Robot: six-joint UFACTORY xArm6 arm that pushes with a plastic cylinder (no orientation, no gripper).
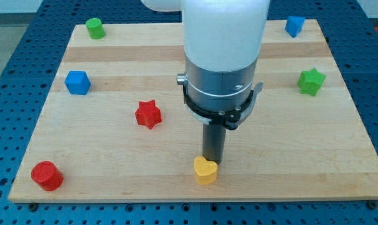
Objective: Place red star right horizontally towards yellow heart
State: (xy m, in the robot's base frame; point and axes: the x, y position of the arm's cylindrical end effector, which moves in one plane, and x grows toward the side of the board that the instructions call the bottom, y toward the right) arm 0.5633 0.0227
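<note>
The red star (pixel 148 114) lies left of the board's middle. The yellow heart (pixel 205 170) lies near the view's bottom edge of the board, right of and below the star. My rod comes down from the arm's white and grey body in the middle of the view. My tip (pixel 212 160) sits right behind the yellow heart, touching or nearly touching its top edge. The tip is well to the right of and below the red star, apart from it.
The wooden board (pixel 114 169) also holds a red cylinder (pixel 47 175) at bottom left, a blue cube (pixel 77 82) at left, a green cylinder (pixel 95 28) at top left, a blue block (pixel 294 25) at top right and a green star (pixel 312 81) at right.
</note>
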